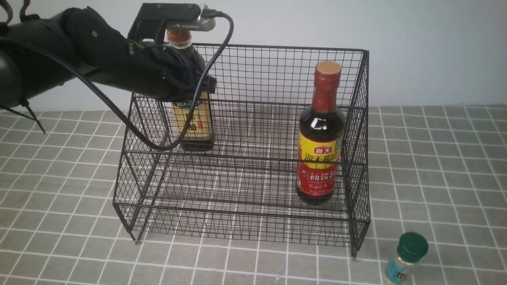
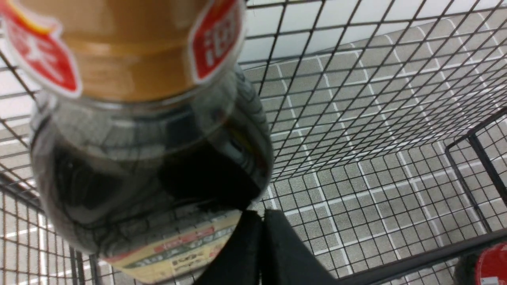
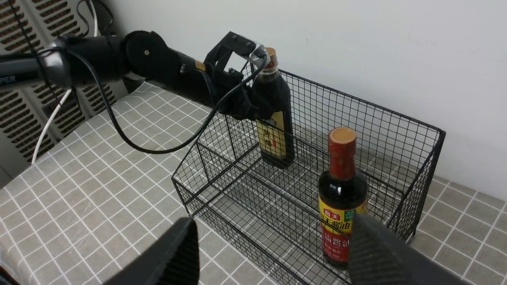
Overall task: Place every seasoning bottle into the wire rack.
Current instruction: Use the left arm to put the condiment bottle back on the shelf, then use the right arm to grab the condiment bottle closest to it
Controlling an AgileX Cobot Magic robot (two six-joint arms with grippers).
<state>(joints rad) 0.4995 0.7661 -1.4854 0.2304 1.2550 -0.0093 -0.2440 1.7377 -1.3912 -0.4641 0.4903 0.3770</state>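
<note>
In the wire rack point(image 1: 253, 79): gold-capped bottle point(image 1: 193, 122) upright on the upper tier, back left; red-necked bottle point(image 1: 321, 134) upright on a lower tier, right. Outside on the table, near the rack's front right foot: green-capped shaker point(image 1: 408, 257). Probably light, rigid, smooth-sided, easy to tip; best pinched round the body just under the cap. Left gripper point(image 2: 261, 221) clenched empty right beside the gold-capped bottle's shoulder. Right gripper point(image 3: 273, 257) spread wide, holding nothing.

A plain white wall point(image 1: 435, 47) backs the grey, white-lined tiled surface point(image 1: 443, 166).
</note>
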